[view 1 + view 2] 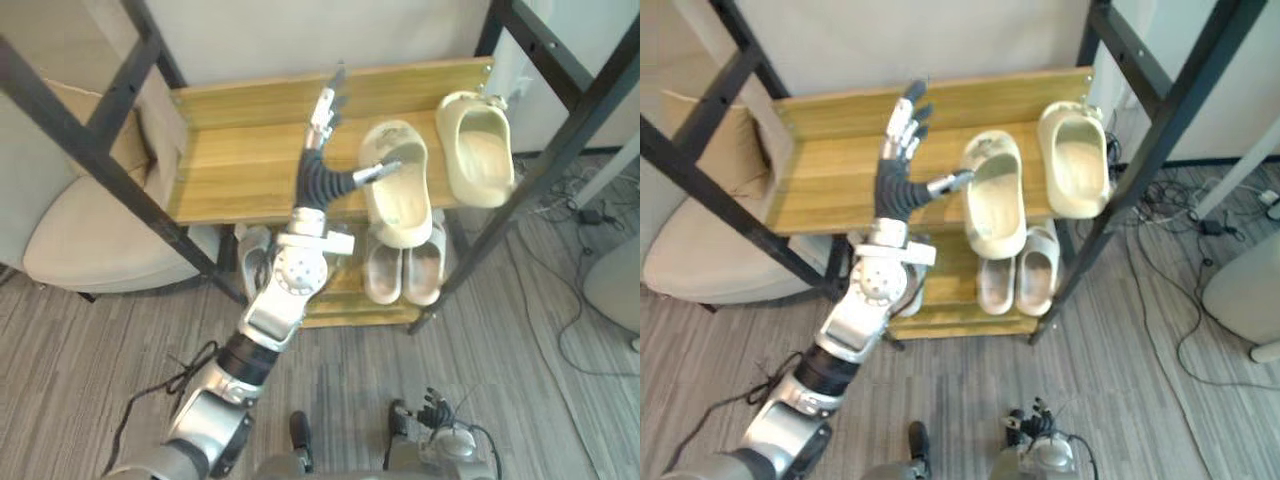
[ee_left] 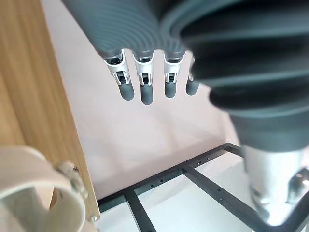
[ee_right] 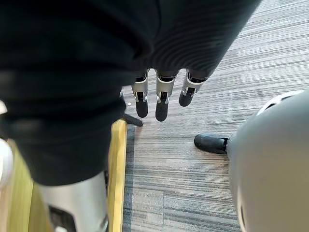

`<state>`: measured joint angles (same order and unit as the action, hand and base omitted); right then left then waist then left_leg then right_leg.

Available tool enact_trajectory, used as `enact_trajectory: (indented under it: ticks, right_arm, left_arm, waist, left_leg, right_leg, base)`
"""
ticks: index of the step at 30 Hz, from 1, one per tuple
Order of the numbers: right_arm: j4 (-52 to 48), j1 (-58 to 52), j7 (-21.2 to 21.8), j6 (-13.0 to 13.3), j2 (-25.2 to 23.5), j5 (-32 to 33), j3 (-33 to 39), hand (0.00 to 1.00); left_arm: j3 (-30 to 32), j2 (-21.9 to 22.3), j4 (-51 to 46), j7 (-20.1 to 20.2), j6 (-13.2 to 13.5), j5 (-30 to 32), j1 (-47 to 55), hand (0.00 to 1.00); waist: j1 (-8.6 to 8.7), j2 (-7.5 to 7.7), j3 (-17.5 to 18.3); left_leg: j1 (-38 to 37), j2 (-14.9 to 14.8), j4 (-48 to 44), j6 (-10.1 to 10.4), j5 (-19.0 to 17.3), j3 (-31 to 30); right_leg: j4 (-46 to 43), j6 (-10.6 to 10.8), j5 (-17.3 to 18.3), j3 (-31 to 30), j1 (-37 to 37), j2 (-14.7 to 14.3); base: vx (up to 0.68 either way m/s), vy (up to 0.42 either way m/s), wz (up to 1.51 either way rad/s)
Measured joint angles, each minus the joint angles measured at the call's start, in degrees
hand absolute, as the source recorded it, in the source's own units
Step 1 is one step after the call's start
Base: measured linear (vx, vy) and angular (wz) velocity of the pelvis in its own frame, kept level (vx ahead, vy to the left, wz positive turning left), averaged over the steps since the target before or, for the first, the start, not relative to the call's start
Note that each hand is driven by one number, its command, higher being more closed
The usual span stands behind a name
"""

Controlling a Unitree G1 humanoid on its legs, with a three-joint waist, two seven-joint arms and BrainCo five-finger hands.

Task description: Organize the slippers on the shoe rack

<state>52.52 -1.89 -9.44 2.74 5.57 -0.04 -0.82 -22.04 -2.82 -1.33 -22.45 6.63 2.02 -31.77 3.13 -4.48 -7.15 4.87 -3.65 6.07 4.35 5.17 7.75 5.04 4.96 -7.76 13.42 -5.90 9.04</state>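
Two cream slippers lie on the wooden top shelf (image 1: 240,170) of the shoe rack: one (image 1: 398,190) near the middle, its heel over the front edge, the other (image 1: 478,150) at the right end. My left hand (image 1: 318,180) is raised over the shelf, just left of the middle slipper, open with straight fingers (image 2: 145,87). Its thumb (image 1: 375,173) reaches to that slipper's near side. My right hand (image 3: 161,101) hangs low over the floor by the rack's edge, open and holding nothing.
On the lower shelf stand a beige pair (image 1: 405,265) and a grey slipper (image 1: 255,255). Black frame bars (image 1: 560,150) cross both sides of the rack. A beige cushioned chair (image 1: 90,230) is at the left; cables (image 1: 590,215) lie on the floor at the right.
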Motion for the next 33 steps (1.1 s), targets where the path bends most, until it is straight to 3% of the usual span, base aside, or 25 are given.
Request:
enact_trajectory:
  ticks: [16,33]
  right_arm:
    - [0.07,0.77,-0.63,-0.87,-2.19,0.02,-2.12,0.00]
    - [0.12,2.51,-1.97,-1.08,-3.30,0.04,-2.82,0.00]
  left_arm:
    - [-3.09,1.31,3.25,2.70,-0.47,-2.18,11.31,0.00]
    - [-4.74,1.41,7.77,3.72,0.09,-2.27,12.13,0.00]
  waist:
    - [-1.05,1.02,0.87]
    - [-1.19,2.99,0.84]
  left_leg:
    - [-1.11,-0.72,0.15,0.94,-0.79,-0.56]
    - [-2.01,-0.96,-0.12,0.83,-0.91,-0.94]
  right_leg:
    - [0.48,-0.13,1.46,1.93,1.89,-0.94]
    - [0.53,-0.29,1.57,3.45,3.13,-1.10]
  base:
    - [0.00,0.004,0.03]
    - [0.03,-0.001,0.02]
